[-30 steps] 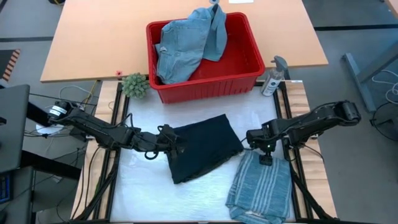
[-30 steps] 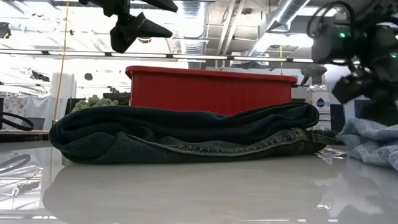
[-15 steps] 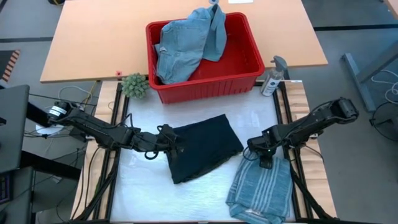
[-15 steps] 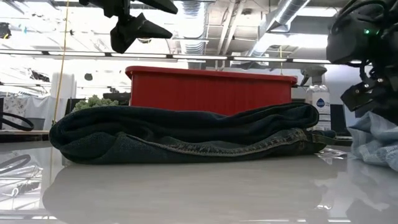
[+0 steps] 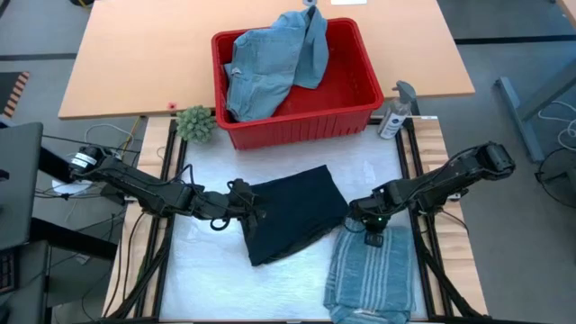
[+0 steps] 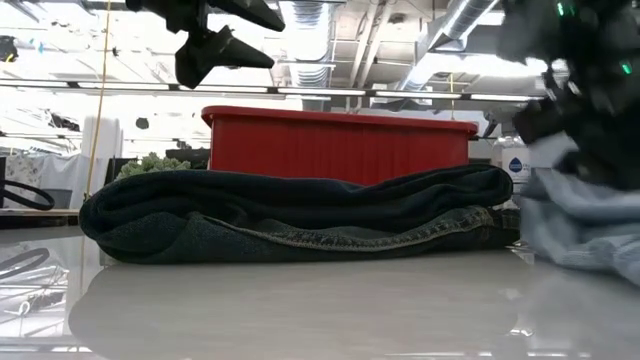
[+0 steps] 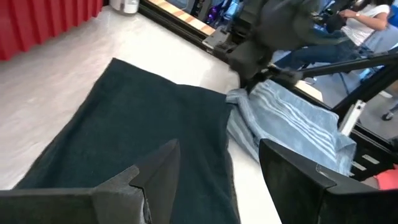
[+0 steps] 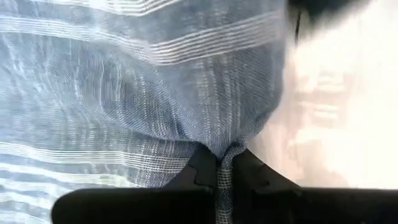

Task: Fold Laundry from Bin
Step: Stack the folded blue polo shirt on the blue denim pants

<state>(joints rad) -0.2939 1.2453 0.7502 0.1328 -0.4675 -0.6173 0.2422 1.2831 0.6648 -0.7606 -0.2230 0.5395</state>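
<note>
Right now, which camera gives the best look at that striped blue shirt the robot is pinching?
The high view: the striped shirt shows whole, right gripper at its top edge. The right wrist view shows only stripes and the pinched fold. The left wrist view catches part of it beside the dark trousers; the low view shows only an edge.

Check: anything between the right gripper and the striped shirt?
Nothing visible. The right gripper is shut on a pinch of the striped shirt at its edge nearest the dark folded trousers. The left gripper hovers open over those.
</note>
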